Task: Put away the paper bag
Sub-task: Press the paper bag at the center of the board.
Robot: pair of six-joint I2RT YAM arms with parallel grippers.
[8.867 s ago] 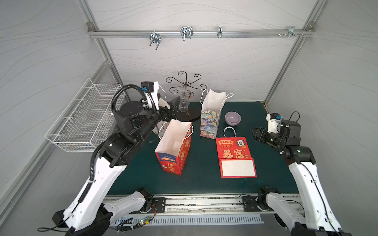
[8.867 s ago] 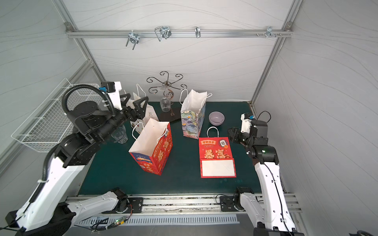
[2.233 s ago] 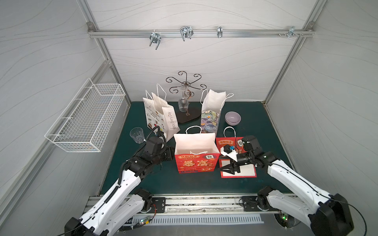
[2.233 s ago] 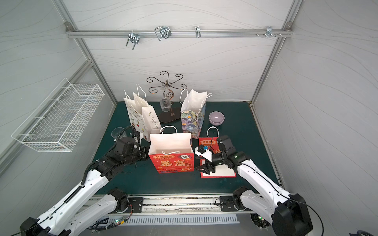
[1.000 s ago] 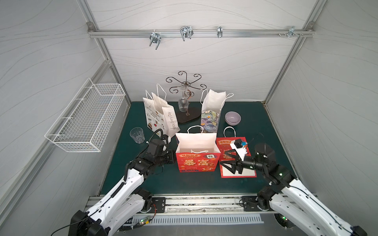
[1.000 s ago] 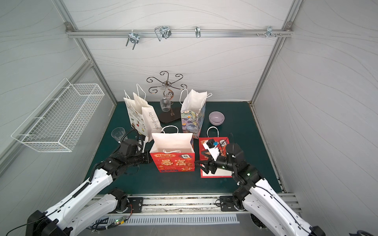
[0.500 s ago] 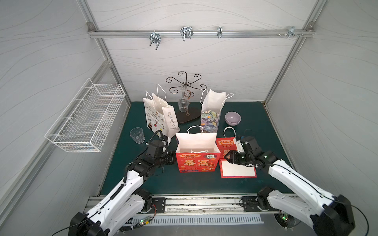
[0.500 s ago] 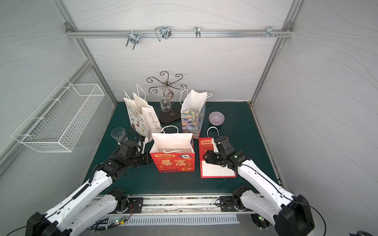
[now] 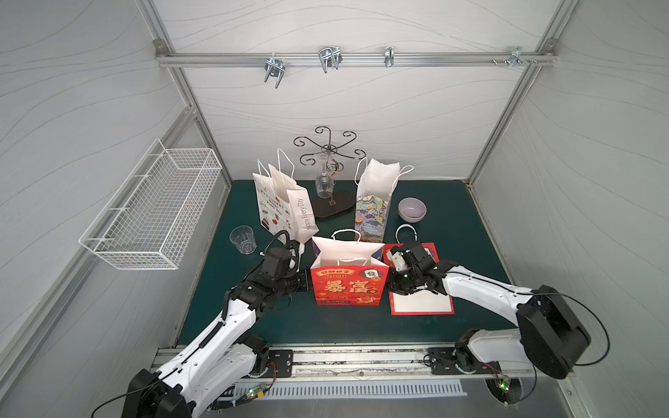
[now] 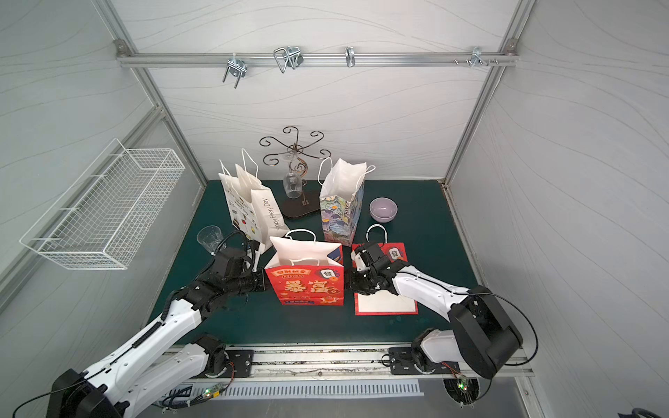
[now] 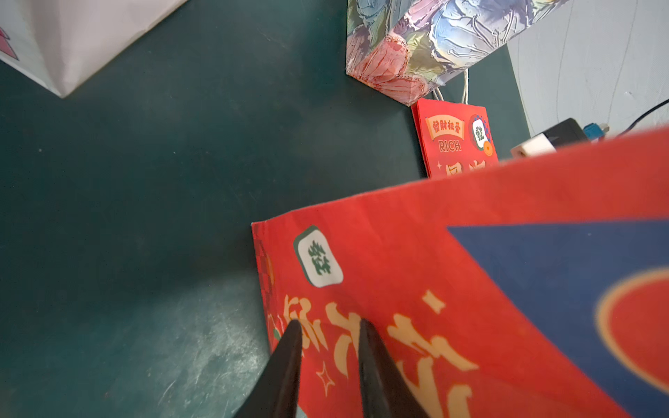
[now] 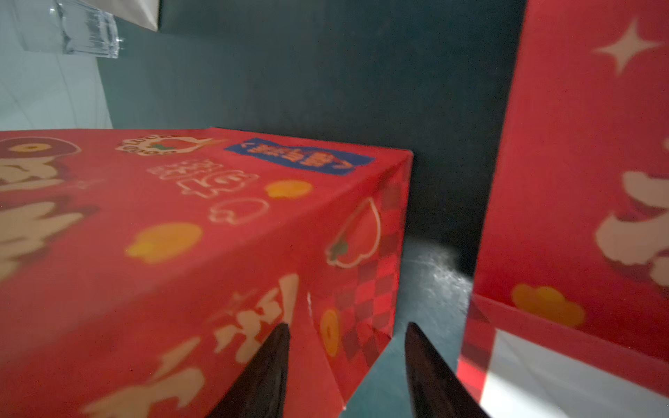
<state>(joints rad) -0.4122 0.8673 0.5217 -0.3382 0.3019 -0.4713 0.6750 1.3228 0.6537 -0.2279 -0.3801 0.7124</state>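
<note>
Starting at the front of the green table (image 9: pixel 347 329), we see both arms reaching in low from the near edge toward a red paper bag (image 9: pixel 349 286) that stands upright and open-topped at front centre, white inside, its cord handles up. The left gripper (image 9: pixel 306 284) meets the bag's left side; in the left wrist view this gripper (image 11: pixel 329 324) shows its two fingers a narrow gap apart against the printed red paper (image 11: pixel 434 271), and we cannot tell whether they pinch any of it. The right gripper (image 10: pixel 347 284) is at the bag's right side, and in the right wrist view this gripper (image 12: pixel 347 325) is spread wide, straddling the bag's corner edge (image 12: pixel 181 235), one finger over the printed face and one clear of it above the table, clamping nothing. Just right of the standing bag a flat red bag (image 9: pixel 421 304) lies on the table, partly under the right arm. Farther back we find a glass tumbler (image 9: pixel 243 240) to the left, a white bag standing open, a flowered bag (image 9: pixel 373 210) standing upright, and a pale bowl (image 9: pixel 412 209) to its right. Behind them a curly metal stand (image 9: pixel 327 152) carries a hanging wine glass (image 9: pixel 324 186). A wire basket (image 9: pixel 152 217) hangs on the left wall, and a rail (image 9: pixel 434 59) with hooks (image 9: pixel 329 59) crosses the back wall.
</note>
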